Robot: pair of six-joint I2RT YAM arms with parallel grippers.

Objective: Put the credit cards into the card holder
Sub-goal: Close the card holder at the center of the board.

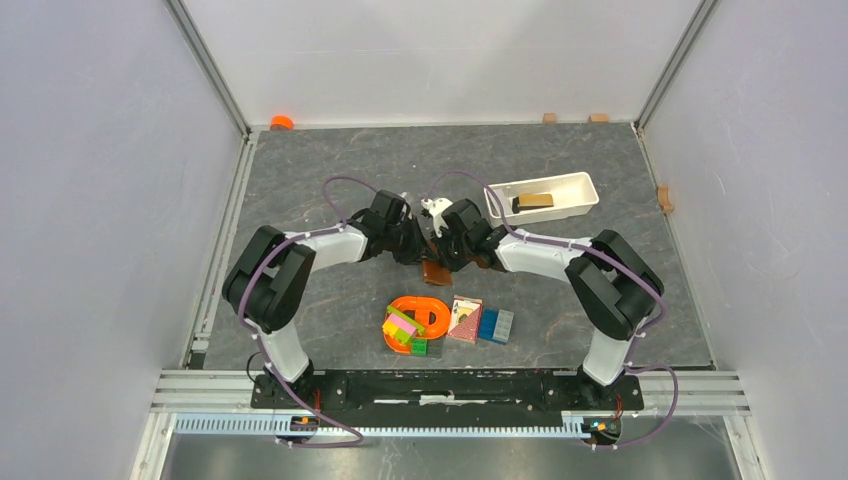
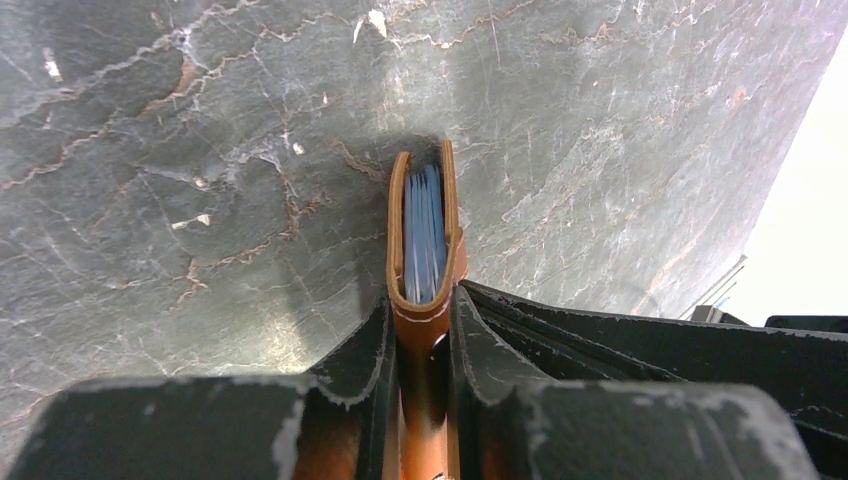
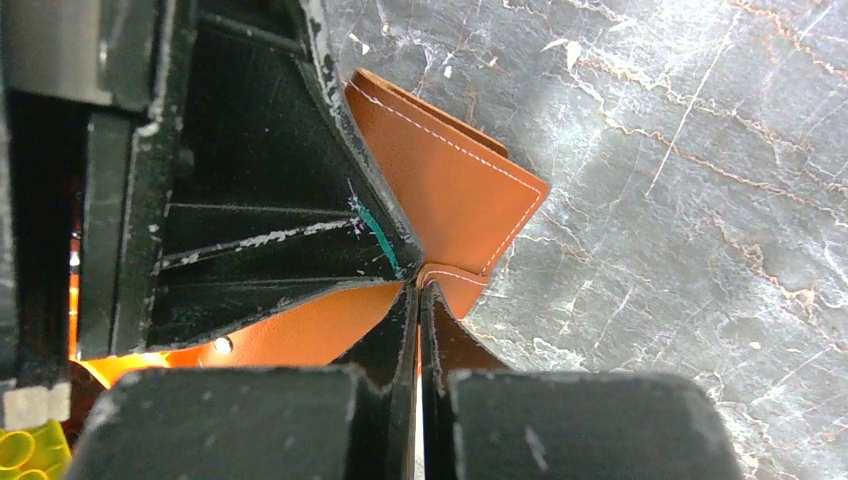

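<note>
We judge the loading step nearly finished: in the left wrist view the bluish credit cards (image 2: pixel 424 232) sit edge-on between the two leaves of the card holder (image 2: pixel 426 300), which hangs near the middle of the tabletop (image 1: pixel 330 170). The left claw (image 2: pixel 425 335) is narrowed to a slim gap and clamps the holder's folded edge. The right claw (image 3: pixel 418 300) is pinched fully together on a thin flap of its orange-brown leather.

The next move, as we read it, calls for pressing the cards fully home and folding the holder flat. One claw must keep its grip while the other lets go, since both crowd the same small spot and their fingers sit just beside each other.

Toward the near edge lie the red card pack (image 1: pixel 465 320), blue blocks (image 1: pixel 496 325) and an orange toy (image 1: pixel 425 312), close under the holder. The white tray (image 1: pixel 580 185) sits toward the far right corner. Bare slate towards the left and far edges gives the best room for setting the holder down.
</note>
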